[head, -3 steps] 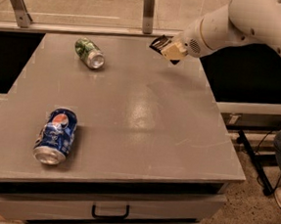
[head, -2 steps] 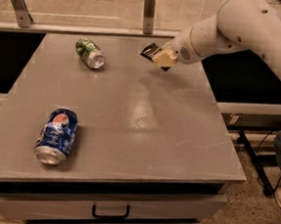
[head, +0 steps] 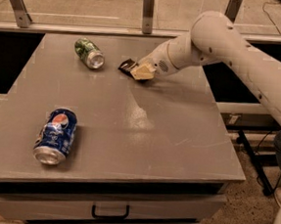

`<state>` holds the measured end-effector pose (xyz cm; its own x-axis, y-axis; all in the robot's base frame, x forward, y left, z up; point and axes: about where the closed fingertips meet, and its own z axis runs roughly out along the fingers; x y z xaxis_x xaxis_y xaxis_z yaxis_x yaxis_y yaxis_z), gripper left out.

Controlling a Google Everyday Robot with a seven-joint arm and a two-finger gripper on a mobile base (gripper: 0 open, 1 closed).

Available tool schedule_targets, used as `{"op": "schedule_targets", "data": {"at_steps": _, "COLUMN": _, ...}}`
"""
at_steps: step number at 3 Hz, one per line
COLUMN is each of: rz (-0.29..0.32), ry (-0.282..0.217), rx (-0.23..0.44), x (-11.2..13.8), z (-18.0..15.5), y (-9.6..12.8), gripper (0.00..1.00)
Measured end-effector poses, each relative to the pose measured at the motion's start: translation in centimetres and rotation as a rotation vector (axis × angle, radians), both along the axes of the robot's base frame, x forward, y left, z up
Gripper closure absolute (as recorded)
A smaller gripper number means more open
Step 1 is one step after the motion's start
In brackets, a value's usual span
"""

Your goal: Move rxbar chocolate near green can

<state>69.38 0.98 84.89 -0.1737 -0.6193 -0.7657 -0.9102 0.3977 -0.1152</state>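
The gripper point(head: 140, 71) reaches in from the right over the far part of the grey table point(head: 168, 131), its fingers pinching the rxbar chocolate point(head: 127, 65) by one end. The dark bar sticks out to the left, near the green can point(head: 89, 53) lying on its side. A blue Pepsi can point(head: 56, 136) lies well apart, near the front left.

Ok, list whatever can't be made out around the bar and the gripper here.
Camera view:
- rxbar chocolate: right end hidden inside the gripper, right of the green can; lettering too small.
- Bar touching the table or just above: angle doesn't show.
- Can's print: too small to read.
- Arm's base: cut off by right edge.
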Motion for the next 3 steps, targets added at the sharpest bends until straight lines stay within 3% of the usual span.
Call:
{"op": "schedule_targets", "data": {"at_steps": 2, "rz": 0.094, "ry": 0.033, "rx": 0.076, "x": -1.4, "z": 0.8, "y": 4.8, "gripper": 0.58}}
{"op": "schedule_targets", "data": {"at_steps": 3, "rz": 0.106, "ry": 0.037, "rx": 0.086, "x": -1.8, "z": 1.3, "y": 5.9, "gripper": 0.35}}
